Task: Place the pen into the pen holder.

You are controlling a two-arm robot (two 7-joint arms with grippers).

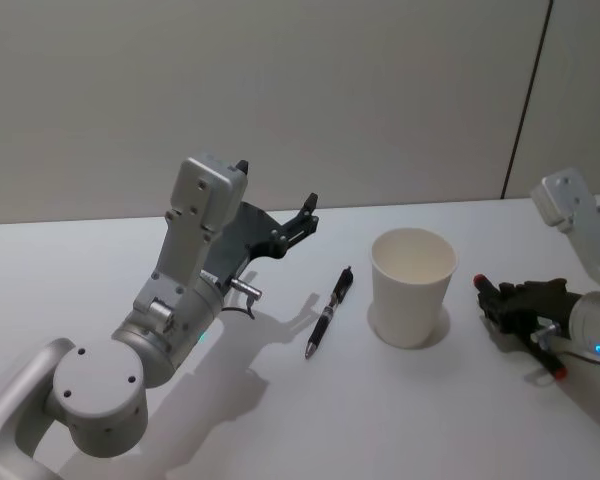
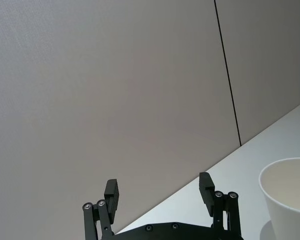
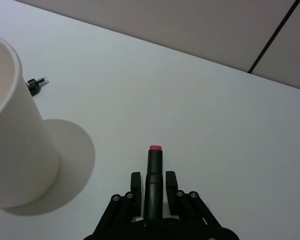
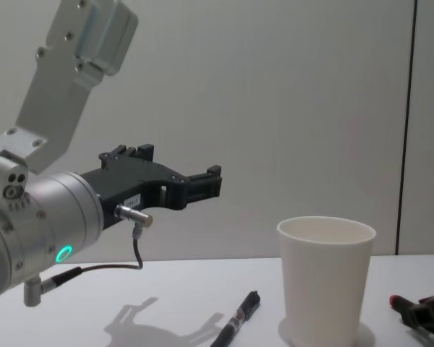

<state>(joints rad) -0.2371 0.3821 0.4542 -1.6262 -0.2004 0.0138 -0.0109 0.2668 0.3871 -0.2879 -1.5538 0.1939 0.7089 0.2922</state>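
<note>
While left pincer [image 1: 276, 185] hangs wide above bench [image 1: 430, 425], centre-left, we see pen [image 1: 328, 312] flat mid-frame beside pen holder [image 1: 412, 285]; right pincer [image 1: 490, 295], right edge, narrow round red-tipped rod [image 3: 154, 172]. Risk, we judge: skewed pinch rolls pen; swing topples holder

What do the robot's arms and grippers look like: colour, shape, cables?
The left arm and right arm have rounded silver-grey joints and boxy light-grey links. The left gripper and right gripper are black, each with two slim linkage fingers. A thin dark cable with a metal plug runs by the left wrist; a blue-green light glows on each wrist.
</note>
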